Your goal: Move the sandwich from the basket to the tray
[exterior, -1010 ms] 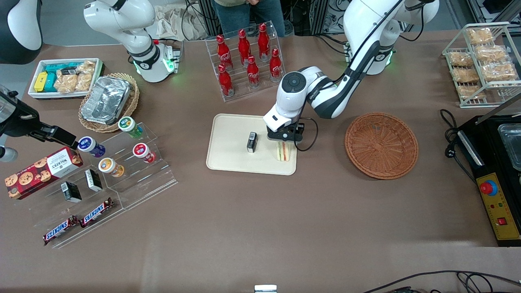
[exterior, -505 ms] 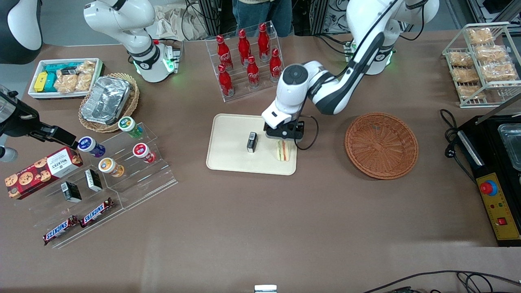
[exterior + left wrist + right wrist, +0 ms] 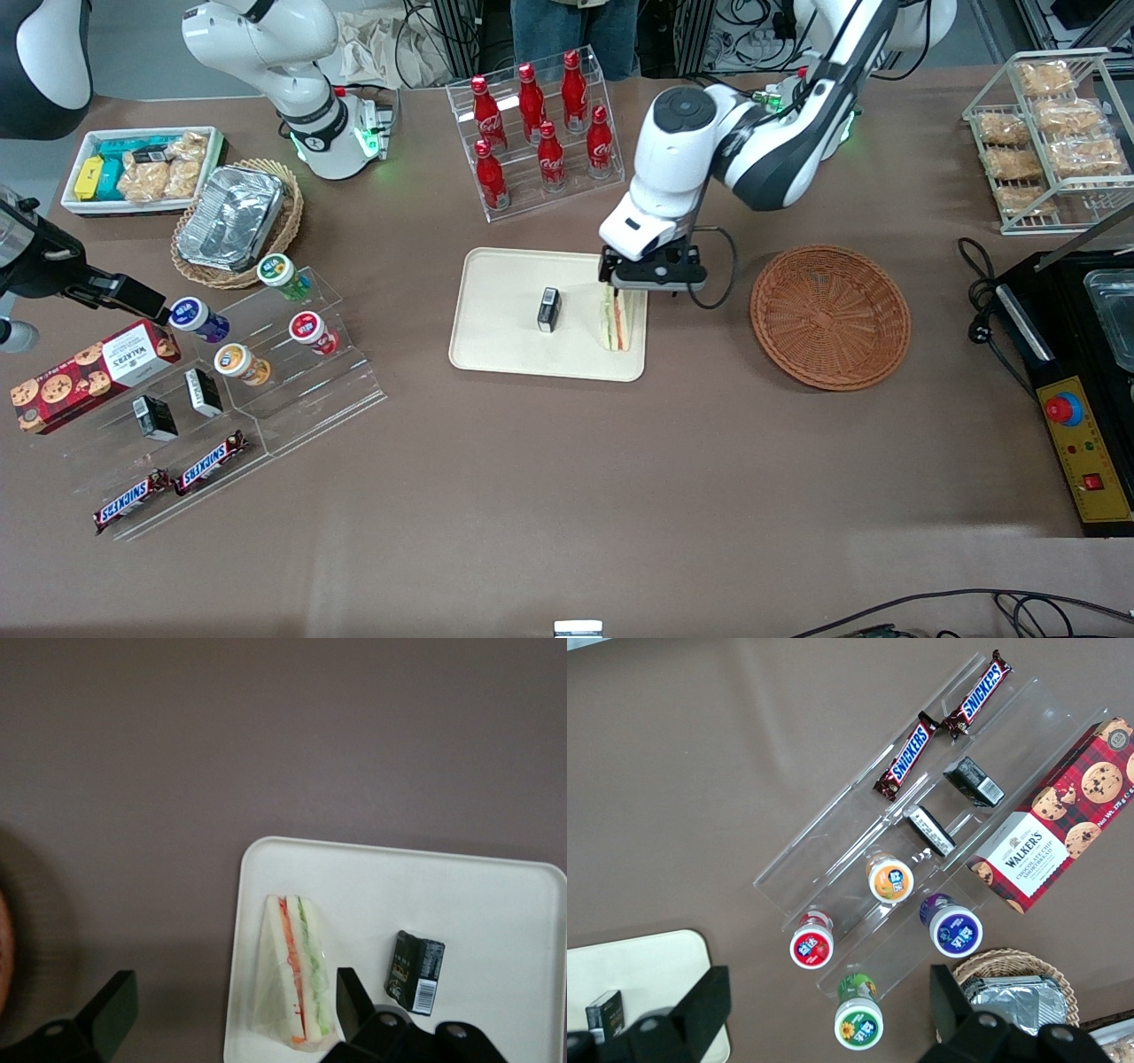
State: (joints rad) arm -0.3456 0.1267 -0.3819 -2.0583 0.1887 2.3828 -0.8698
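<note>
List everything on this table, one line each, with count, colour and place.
sandwich: 1, pale bread with red and green filling, on the tray's edge nearest the basket
tray: 1, cream, mid-table
small packet: 1, black, on the tray beside the sandwich
basket: 1, reddish-brown wicker, empty, beside the tray toward the working arm's end
cola bottles: 6, red, in a clear rack farther from the front camera than the tray
foil pan: 1, silver, in a tan wicker basket toward the parked arm's end
Snickers bars: 2, on a clear stand
cookie box: 1, red tartan, beside that stand
bagged pastries: several, golden, in a wire rack
hand: 1, black, open, above the sandwich, not touching it
</note>
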